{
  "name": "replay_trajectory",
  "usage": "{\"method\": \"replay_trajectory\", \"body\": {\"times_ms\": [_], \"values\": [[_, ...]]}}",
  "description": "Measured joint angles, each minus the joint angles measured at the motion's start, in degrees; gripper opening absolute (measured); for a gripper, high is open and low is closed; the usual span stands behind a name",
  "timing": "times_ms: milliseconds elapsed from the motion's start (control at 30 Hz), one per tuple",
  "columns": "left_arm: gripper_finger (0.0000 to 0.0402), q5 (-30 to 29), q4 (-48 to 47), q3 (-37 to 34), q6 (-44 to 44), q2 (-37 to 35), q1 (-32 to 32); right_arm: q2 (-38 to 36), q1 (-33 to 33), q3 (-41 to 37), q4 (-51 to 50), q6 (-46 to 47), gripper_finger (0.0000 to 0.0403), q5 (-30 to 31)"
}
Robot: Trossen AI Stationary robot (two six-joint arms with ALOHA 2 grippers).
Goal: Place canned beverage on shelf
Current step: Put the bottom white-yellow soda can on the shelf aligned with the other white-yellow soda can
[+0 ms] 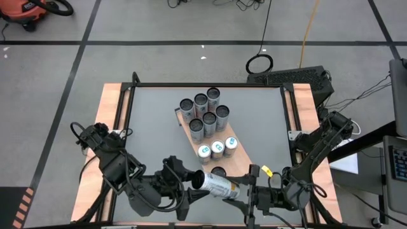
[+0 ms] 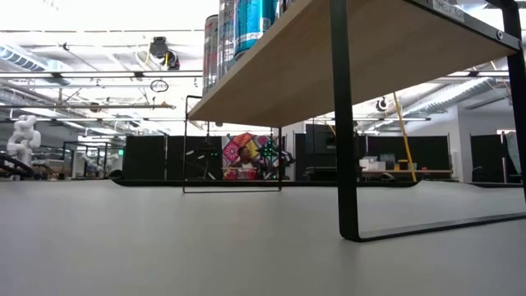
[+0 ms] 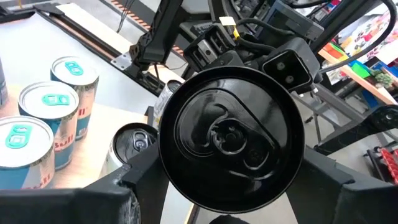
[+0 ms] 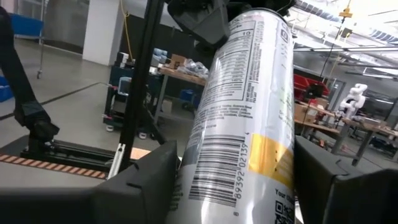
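A silver can (image 1: 216, 184) with a black lid hangs on its side over the table's near edge, between my two grippers. My left gripper (image 1: 193, 180) is shut on its lid end and my right gripper (image 1: 245, 191) on its base end. The shelf (image 1: 184, 124), a light-brown board on thin black legs (image 2: 341, 123), stands slantwise mid-table. It carries several dark-topped cans (image 1: 203, 111) and three blue-topped ones (image 1: 217, 147). In the low view only the shelf's underside (image 2: 370, 57) and a few cans above it (image 2: 246, 25) show. My left gripper pinches the can's side wall just behind the black lid (image 3: 230, 130), with one finger (image 3: 137, 180) on each side. It comes about level from the table's left, its fingers along the can. The can is clear of the table. My right gripper has the can's printed side wall near the barcode (image 4: 214, 174) between its two fingers (image 4: 149, 180). It comes about level from the table's right, fingers running along the can. The can reaches away from it toward my left gripper (image 4: 211, 18), lifted clear.
A black-topped can (image 1: 218, 171) stands at the shelf's near end, close under the held can. Bare grey tabletop (image 1: 152, 127) lies left and right of the shelf. Wooden side strips (image 1: 108, 127) and the arm mounts flank the table.
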Motion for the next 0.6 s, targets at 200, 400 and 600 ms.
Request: {"method": "replay_trajectory", "body": {"times_ms": [200,400,600], "values": [[0.0258,0.02,0.57,0.00,1.40,0.00,-0.02,0.00,-0.02,0.00,1.50,-0.85,0.0200,0.60],[0.0258,-2.08,2.52,0.00,1.94,0.00,0.00,0.00,-0.04,0.00,3.35,-2.58,0.0187,2.47],[0.0258,-5.00,4.01,0.00,5.73,0.02,0.25,-0.09,-0.17,0.00,5.51,-4.69,0.0211,5.09]]}}
